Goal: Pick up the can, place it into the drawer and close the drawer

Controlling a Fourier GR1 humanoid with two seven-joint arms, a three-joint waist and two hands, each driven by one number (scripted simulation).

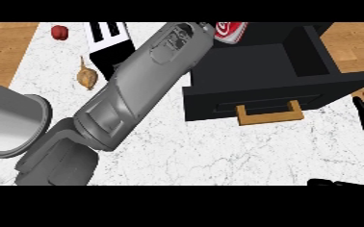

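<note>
Reaching across the white marble surface, the left grey forearm is holding the red can above the open black drawer; its hand's grip cannot be told.

The picture's top edge cuts off part of the can.

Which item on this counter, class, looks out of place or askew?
The red can stands out: it hangs tilted above the back of the open black drawer, not resting on anything, at the end of the left forearm. The hand holding it is hidden. The drawer stands pulled out, its wooden handle forward.
</note>
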